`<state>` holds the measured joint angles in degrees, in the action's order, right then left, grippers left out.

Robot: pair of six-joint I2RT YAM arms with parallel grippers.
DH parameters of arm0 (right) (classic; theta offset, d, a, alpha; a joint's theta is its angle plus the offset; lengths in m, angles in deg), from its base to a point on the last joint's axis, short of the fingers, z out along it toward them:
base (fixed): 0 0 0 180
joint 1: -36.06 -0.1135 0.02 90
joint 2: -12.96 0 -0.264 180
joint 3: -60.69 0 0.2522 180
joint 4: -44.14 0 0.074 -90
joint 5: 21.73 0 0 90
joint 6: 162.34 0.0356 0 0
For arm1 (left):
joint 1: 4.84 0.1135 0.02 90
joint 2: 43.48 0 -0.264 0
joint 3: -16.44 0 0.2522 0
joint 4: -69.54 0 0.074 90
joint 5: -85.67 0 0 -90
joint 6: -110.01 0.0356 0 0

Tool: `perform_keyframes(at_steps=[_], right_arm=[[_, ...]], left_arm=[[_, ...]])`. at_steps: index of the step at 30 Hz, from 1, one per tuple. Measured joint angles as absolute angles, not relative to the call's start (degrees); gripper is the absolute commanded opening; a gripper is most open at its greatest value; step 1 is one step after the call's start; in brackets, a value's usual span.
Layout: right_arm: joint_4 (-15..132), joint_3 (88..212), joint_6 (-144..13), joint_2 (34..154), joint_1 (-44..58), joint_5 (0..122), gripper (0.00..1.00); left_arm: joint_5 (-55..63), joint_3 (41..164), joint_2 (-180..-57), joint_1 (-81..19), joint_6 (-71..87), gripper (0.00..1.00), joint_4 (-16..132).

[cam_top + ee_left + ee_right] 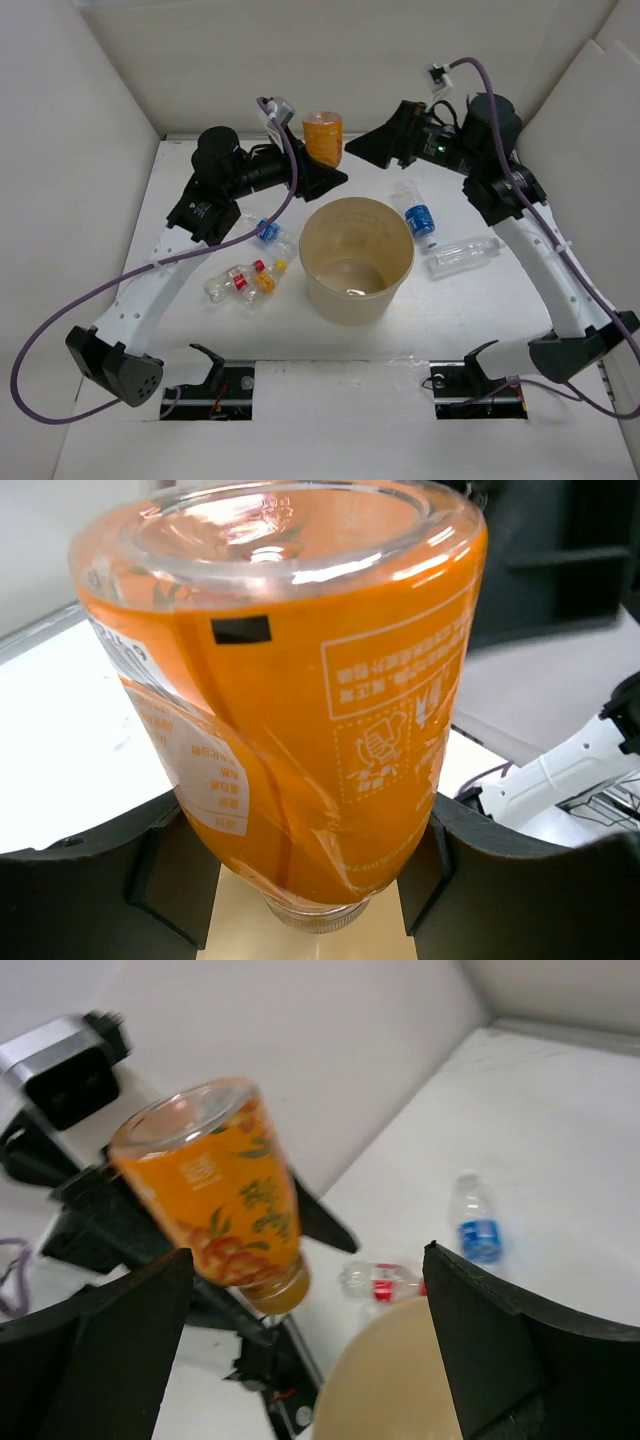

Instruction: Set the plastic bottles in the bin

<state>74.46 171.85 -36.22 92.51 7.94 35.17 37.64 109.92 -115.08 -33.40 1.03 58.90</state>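
My left gripper (pixel 325 168) is shut on an orange-labelled plastic bottle (pixel 323 138) and holds it neck down in the air just behind the bin's (pixel 356 300) far rim. In the left wrist view the bottle (pixel 300 710) fills the space between the fingers (pixel 90 880), with the tan bin (pixel 240 935) below. My right gripper (pixel 365 148) is open and empty, right of that bottle; its view shows the bottle (pixel 225 1200) and the bin (pixel 390 1380). Blue-labelled (pixel 268 232), red-labelled (pixel 238 280) and yellow-capped (pixel 265 282) bottles lie left of the bin. A blue-labelled (pixel 420 218) and a clear unlabelled bottle (pixel 465 254) lie to its right.
White walls enclose the table on three sides. Purple cables loop from both arms. Two black mounts (pixel 215 370) stand at the near edge. The bin holds nothing that I can see.
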Motion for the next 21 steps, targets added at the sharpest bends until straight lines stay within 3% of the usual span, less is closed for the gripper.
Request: perform_keyframes(at_steps=[5, 9, 10, 11, 12, 13, 15, 21], right_arm=[[81.56, 167.55, -41.6, 85.66, 14.65, 44.59, 1.0], [87.36, 165.25, -45.82, 82.63, 18.69, 54.29, 1.0], [88.3, 164.22, -46.63, 82.21, 19.55, 56.59, 1.0], [89.65, 162.98, -47.35, 81.93, 20.18, 59.14, 1.0], [90.98, 161.8, -47.98, 81.88, 20.83, 61.85, 1.0], [92.41, 159.9, -48.81, 82.12, 21.93, 65.22, 1.0], [94.18, 157.99, -49.64, 82.93, 23.17, 68.06, 1.0], [96.38, 153.3, -51.85, 89.34, 26.82, 73.15, 1.0]], left_arm=[[33.27, 109.6, -117.35, -43.43, 3.37, 0.0, 57.52], [32.2, 106.73, -118.07, -45.26, 3.39, 0.13, 57.24], [31.81, 105.81, -118.07, -45.2, 3.09, 0.19, 57.28], [31.55, 104.68, -117.98, -45.0, 2.76, 0.37, 57.63], [31.37, 103.45, -117.9, -44.83, 2.47, 0.49, 57.8], [31.41, 102.19, -117.81, -44.8, 1.93, 0.77, 58.09], [31.83, 99.59, -117.48, -44.83, 0.86, 1.0, 59.47], [34.19, 96.96, -116.85, -44.85, -1.02, 1.0, 60.41]])
